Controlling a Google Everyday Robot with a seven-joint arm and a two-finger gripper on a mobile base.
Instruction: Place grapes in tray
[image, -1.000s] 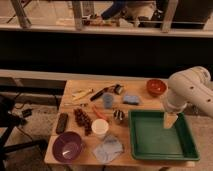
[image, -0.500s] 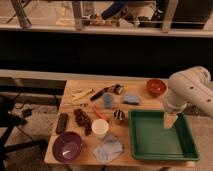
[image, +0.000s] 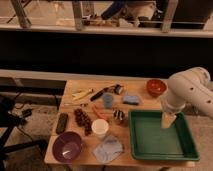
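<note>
The grapes (image: 83, 121), a long dark red-purple bunch, lie on the wooden table left of centre, between a black bar and a white cup. The green tray (image: 150, 142) rests at the table's right front corner, and nothing shows inside it. My gripper (image: 168, 121) hangs from the white arm, pointing down over the tray's back right part. It is open with nothing in it. It is far to the right of the grapes.
A purple bowl (image: 67, 146) and a blue cloth (image: 109, 148) sit at the front left. A white cup (image: 100, 128), a black bar (image: 62, 123), a blue cup (image: 108, 100), a small can (image: 119, 116) and a red bowl (image: 156, 87) share the table.
</note>
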